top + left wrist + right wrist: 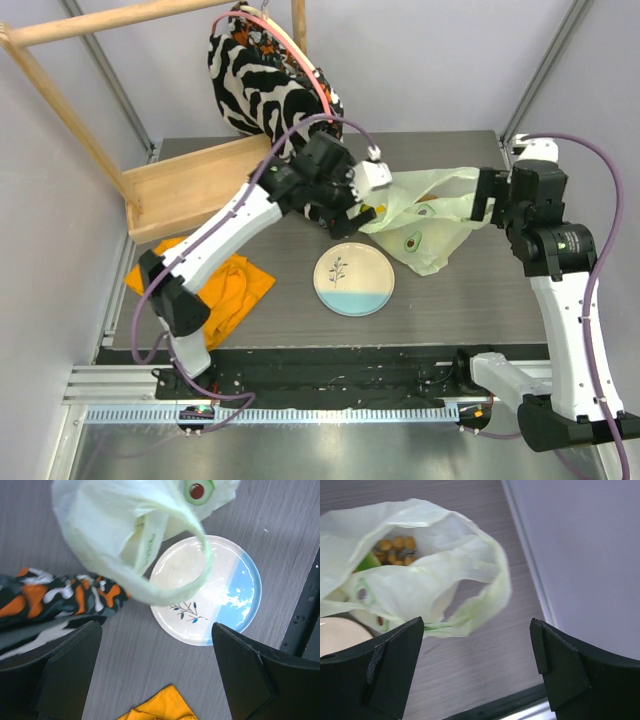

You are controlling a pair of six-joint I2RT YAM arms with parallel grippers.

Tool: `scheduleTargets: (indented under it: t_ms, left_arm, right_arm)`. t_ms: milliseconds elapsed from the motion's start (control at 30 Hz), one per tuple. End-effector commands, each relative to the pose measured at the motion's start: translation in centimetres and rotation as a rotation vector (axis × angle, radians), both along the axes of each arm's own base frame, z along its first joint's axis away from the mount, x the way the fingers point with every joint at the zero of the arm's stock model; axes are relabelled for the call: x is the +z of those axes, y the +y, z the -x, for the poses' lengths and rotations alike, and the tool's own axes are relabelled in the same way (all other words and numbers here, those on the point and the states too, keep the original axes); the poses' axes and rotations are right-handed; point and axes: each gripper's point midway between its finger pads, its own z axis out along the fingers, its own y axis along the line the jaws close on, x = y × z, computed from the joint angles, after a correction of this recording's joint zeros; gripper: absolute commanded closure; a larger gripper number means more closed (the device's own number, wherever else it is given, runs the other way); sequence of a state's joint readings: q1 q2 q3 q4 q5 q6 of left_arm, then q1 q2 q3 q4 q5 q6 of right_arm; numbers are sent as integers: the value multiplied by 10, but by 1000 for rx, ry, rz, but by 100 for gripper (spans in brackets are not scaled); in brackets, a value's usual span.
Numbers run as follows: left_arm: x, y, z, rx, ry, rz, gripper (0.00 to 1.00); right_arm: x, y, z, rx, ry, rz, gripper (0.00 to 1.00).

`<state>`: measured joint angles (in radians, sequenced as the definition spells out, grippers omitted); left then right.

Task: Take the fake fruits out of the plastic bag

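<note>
The left gripper (352,215), its jaws spread wide and holding nothing, was pictured just beyond the white-and-blue plate (354,280) at the left end of the plastic bag (425,215), which was laid crumpled on the grey surface (470,300) between the two arms. A brownish grape bunch (395,550) and a green fruit (367,562) were glimpsed inside its open mouth, while the right gripper (477,670) was held at the bag's right end, jaws likewise parted and empty.
</note>
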<state>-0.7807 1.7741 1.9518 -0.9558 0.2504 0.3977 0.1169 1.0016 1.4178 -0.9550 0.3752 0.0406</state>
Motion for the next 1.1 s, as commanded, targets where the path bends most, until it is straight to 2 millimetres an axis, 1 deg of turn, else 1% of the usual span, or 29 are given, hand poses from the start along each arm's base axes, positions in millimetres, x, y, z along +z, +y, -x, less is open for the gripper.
scheduleTargets:
  t_ms: [0, 100, 133, 167, 200, 233, 300, 333, 367, 433, 467, 500, 533, 567, 600, 633, 667, 700, 733, 767, 800, 833, 867, 900, 933, 967, 1000, 1033, 1067]
  left_arm:
    - [8, -17, 0, -23, -119, -54, 4]
    - [-4, -23, -6, -23, -134, -94, 4]
    - [-5, -24, -8, -20, -133, -96, 4]
    - [-6, -26, -9, -21, -132, -97, 5]
    - [-7, -29, -9, -27, -132, -96, 5]
    - [-12, -32, -11, -29, -125, -101, 5]
    - [-13, -38, -12, -37, -127, -91, 7]
    - [-19, -42, -13, -44, -120, -97, 8]
    - [-18, -45, -15, -43, -127, -92, 10]
    - [-23, -50, -19, -41, -128, -103, 15]
    - [-29, -54, -23, -40, -124, -112, 21]
    - [-31, -54, -24, -40, -120, -125, 24]
    - [-33, -55, -25, -41, -120, -129, 28]
    - [-34, -58, -27, -40, -118, -129, 34]
    - [-36, -57, -27, -38, -113, -139, 37]
    - [-36, -57, -28, -35, -112, -139, 41]
    - [-35, -57, -28, -31, -111, -139, 54]
    - [-34, -56, -28, -26, -112, -140, 62]
    - [-35, -56, -30, -20, -116, -144, 73]
    - [-34, -56, -33, -7, -123, -142, 98]
    - [-33, -55, -37, 5, -137, -144, 100]
    - [-32, -56, -39, 11, -144, -138, 100]
    - [-28, -58, -48, 27, -167, -114, 100]
    - [-27, -61, -56, 44, -185, -102, 100]
    - [-19, -64, -67, 64, -210, -72, 100]
    - [-7, -69, -88, 104, -257, -4, 100]
    - [-17, -74, -106, 148, -246, 22, 100]
    - [11, -73, -135, 213, -295, 115, 100]
    - [19, -69, -154, 292, -299, 160, 100]
  right_arm:
    - [20, -39, 20, -167, -25, 89, 5]
    - [14, -52, 24, -219, 19, 123, 5]
    - [11, -56, 25, -236, 31, 122, 5]
    - [7, -55, 23, -227, 44, 116, 5]
    - [2, -60, 25, -243, 67, 109, 5]
    - [-3, -57, 22, -217, 82, 82, 5]
    - [-18, -57, 23, -210, 142, 52, 5]
    - [-31, -56, 18, -213, 186, 25, 5]
    - [-39, -58, 18, -218, 216, -2, 5]
    - [-55, -55, 12, -203, 264, -63, 7]
    - [-59, -48, 6, -175, 263, -126, 7]
    - [-59, -51, 1, -183, 253, -160, 7]
    - [-56, -49, -5, -169, 240, -190, 9]
    - [-59, -44, -13, -141, 249, -231, 10]
    - [-57, -44, -18, -129, 236, -252, 12]
    - [-51, -42, -23, -109, 217, -265, 24]
    - [-50, -42, -28, -101, 214, -267, 31]
    - [-47, -31, -36, -28, 197, -301, 40]
    - [-44, -29, -41, -5, 182, -307, 59]
    - [-44, -27, -47, 13, 171, -310, 67]
    - [-39, -26, -56, 34, 140, -313, 75]
    - [-35, -26, -62, 44, 120, -314, 88]
    - [-31, -29, -77, 55, 79, -306, 93]
    - [-27, -32, -86, 58, 45, -295, 99]
    - [-29, -35, -95, 54, 23, -286, 99]
    - [-15, -42, -118, 61, -76, -256, 99]
    - [-21, -48, -133, 42, -102, -258, 99]
    - [-26, -52, -147, 30, -128, -264, 99]
    - [-25, -60, -173, 20, -183, -262, 99]
